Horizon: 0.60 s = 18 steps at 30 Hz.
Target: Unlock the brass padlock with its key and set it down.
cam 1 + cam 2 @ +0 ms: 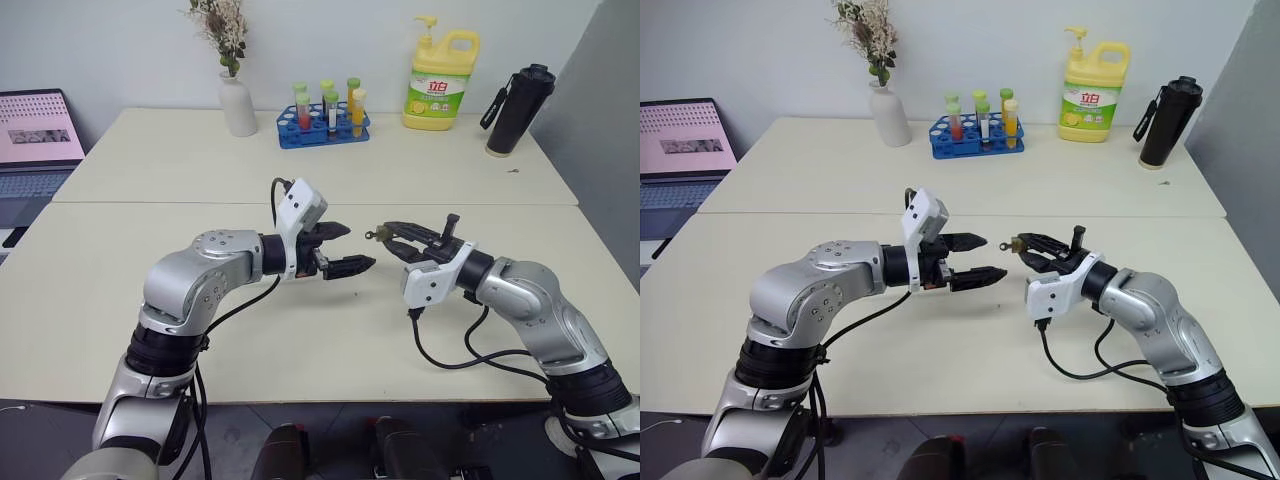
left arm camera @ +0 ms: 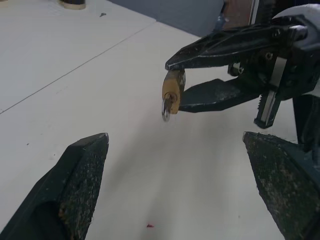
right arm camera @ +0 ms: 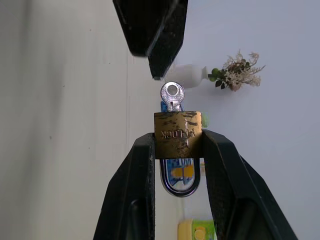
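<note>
**A:** Where are the two arms?

**B:** Both are raised above the pale table (image 1: 300, 340), bent at the elbow, forearms angled inward so the tools face each other near the middle of the scene. The left tool (image 1: 345, 248) points across toward the right, roughly level. The right tool (image 1: 385, 236) points back toward the left, also about level. Their tips are near one another but apart.

**A:** What is each tool doing?

**B:** The left tool is released, its two black fingers (image 2: 82, 185) spread wide with nothing between them. The right tool is clenched on the brass padlock (image 3: 177, 135), gripping its squarish body from both sides at the fingertips.

**A:** And the key?

**B:** The key (image 3: 172, 96) sits in the padlock's keyhole, its small round head sticking out toward the left tool. The silvery shackle (image 3: 179, 181) lies on the opposite side, between the right tool's fingers. The padlock is held in the air above the table.

**A:** Anything else on the table?

**B:** At the far edge, a white vase (image 1: 238, 104), a blue rack of tubes (image 1: 324, 122), a yellow bottle (image 1: 440, 82) and a black flask (image 1: 518, 110).
</note>
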Each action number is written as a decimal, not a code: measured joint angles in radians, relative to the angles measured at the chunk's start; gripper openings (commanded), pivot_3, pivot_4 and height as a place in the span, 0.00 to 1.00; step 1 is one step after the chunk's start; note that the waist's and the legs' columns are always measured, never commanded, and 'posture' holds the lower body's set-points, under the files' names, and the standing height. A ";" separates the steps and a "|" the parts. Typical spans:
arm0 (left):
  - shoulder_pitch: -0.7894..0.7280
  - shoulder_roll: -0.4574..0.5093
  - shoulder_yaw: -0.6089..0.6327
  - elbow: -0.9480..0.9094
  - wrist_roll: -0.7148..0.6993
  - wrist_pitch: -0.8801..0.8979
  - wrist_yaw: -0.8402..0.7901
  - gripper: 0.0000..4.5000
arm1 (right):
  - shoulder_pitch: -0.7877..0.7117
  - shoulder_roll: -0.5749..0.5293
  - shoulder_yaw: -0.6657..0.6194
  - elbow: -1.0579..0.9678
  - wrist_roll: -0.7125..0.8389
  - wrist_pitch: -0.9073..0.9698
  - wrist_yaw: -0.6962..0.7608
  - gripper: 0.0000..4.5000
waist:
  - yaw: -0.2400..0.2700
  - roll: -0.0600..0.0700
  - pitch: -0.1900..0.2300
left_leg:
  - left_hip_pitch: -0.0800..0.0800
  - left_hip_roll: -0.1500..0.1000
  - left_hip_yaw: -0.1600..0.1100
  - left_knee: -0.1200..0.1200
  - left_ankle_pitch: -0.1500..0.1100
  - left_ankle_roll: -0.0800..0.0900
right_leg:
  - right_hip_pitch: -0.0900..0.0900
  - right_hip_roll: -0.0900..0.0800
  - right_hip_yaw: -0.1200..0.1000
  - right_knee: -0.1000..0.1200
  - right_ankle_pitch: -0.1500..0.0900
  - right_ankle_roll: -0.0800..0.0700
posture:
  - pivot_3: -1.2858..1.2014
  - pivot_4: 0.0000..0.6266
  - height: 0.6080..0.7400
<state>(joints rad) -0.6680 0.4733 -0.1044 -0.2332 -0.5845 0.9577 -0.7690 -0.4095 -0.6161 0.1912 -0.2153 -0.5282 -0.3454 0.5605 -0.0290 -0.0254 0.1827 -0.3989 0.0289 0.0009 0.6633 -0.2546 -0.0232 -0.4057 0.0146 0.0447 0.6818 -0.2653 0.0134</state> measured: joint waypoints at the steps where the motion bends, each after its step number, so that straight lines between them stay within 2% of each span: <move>1: -0.004 0.000 0.003 0.005 -0.006 0.001 -0.002 1.00 | 0.000 0.000 0.002 0.000 0.000 -0.004 0.000 0.21 | 0.000 0.000 0.000 | 0.000 0.000 0.000 0.000 0.000 0.000 | 0.000 0.000 0.000 0.000 0.000 0.000 | 0.52 0.24 1.00; 6: -0.012 0.002 0.013 0.013 -0.009 0.001 -0.009 1.00 | 0.000 0.001 0.009 0.000 0.001 -0.016 0.000 0.21 | 0.000 0.000 0.000 | 0.000 0.000 0.000 0.000 0.000 0.000 | 0.000 0.000 0.000 0.000 0.000 0.000 | 0.52 0.24 1.00; 9: -0.013 0.002 0.014 0.022 -0.011 0.000 -0.010 0.88 | 0.000 0.001 0.009 0.000 0.002 -0.018 0.000 0.21 | 0.000 0.000 0.000 | 0.000 0.000 0.000 0.000 0.000 0.000 | 0.000 0.000 0.000 0.000 0.000 0.000 | 0.52 0.24 1.00; 18: -0.013 -0.008 0.015 0.044 -0.025 -0.009 -0.028 0.22 | 0.000 0.001 0.009 0.000 0.014 -0.022 0.001 0.21 | 0.000 0.000 0.000 | 0.000 0.000 0.000 0.000 0.000 0.000 | 0.000 0.000 0.000 0.000 0.000 0.000 | 0.52 0.24 1.00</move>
<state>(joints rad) -0.6814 0.4657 -0.0892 -0.1893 -0.6097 0.9489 -0.7967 -0.4093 -0.6150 0.2007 -0.2153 -0.5145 -0.3678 0.5610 -0.0289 -0.0254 0.1827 -0.3990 0.0288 0.0008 0.6633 -0.2546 -0.0233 -0.4057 0.0144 0.0448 0.6818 -0.2651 0.0130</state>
